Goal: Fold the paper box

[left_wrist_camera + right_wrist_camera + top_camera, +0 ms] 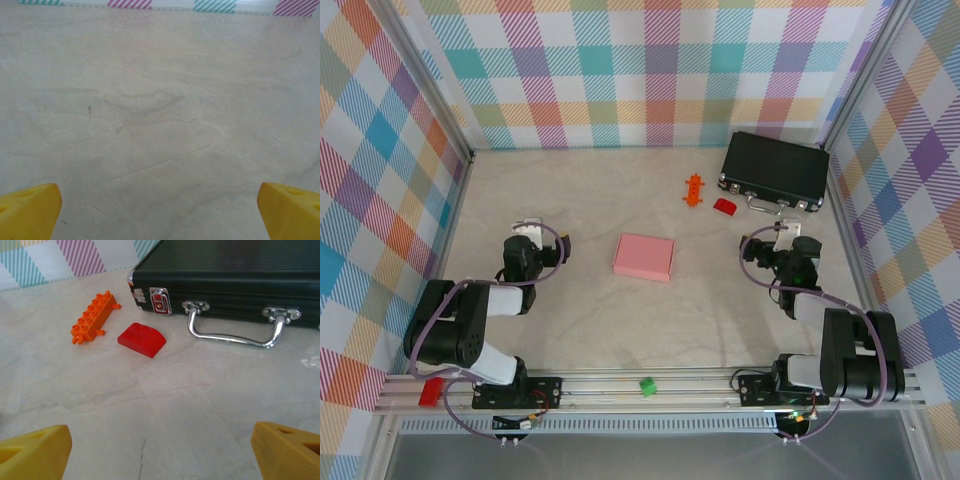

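The paper box [644,257] is a small salmon-pink rectangular box lying flat in the middle of the table, between the two arms and touched by neither. My left gripper [527,227] rests to its left, open, its yellow fingertips [27,210] spread wide over bare table. My right gripper [787,231] sits to the box's right, also open, with only tabletop between its yellow fingertips [287,450]. It faces the back right corner of the table.
A black hard case [775,171] with a metal handle [232,337] lies at the back right. At its front left corner are a small red block [142,339] and, further left, an orange studded brick [94,317]. A green piece [647,386] sits on the front rail.
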Motion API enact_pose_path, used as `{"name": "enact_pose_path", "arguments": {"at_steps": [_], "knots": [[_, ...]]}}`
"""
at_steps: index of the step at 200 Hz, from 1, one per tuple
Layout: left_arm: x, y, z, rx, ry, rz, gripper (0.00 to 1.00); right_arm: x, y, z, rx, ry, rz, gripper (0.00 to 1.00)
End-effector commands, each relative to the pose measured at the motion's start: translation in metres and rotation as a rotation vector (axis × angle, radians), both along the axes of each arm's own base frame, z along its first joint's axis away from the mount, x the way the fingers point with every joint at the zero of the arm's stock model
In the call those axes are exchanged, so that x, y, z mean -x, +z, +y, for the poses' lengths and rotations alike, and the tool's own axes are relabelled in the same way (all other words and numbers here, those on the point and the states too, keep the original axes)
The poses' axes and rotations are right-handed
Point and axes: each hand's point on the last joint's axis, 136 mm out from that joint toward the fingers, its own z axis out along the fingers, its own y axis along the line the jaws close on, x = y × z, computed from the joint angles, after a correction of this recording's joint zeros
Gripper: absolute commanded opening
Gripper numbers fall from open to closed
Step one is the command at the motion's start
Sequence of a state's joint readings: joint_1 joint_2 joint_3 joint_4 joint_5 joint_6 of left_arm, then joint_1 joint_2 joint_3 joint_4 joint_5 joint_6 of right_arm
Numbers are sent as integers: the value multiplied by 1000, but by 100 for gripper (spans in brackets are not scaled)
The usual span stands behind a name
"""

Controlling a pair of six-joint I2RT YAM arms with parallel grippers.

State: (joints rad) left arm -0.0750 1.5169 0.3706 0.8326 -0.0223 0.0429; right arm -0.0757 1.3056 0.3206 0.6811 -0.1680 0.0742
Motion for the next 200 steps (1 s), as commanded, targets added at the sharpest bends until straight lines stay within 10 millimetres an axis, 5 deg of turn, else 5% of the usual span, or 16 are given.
{"name": "enact_pose_path", "arguments": {"at_steps": [1, 74, 200], "knots": [[-7, 9, 1, 0, -15, -59, 100, -11, 18, 6, 28, 56, -105, 93], [-14, -2, 9, -4, 38, -8, 100, -29, -11, 7, 53, 37, -55, 99], [-14, -1, 11, -7, 47, -11, 100, -36, -14, 8, 82, 11, -19, 99]]}}
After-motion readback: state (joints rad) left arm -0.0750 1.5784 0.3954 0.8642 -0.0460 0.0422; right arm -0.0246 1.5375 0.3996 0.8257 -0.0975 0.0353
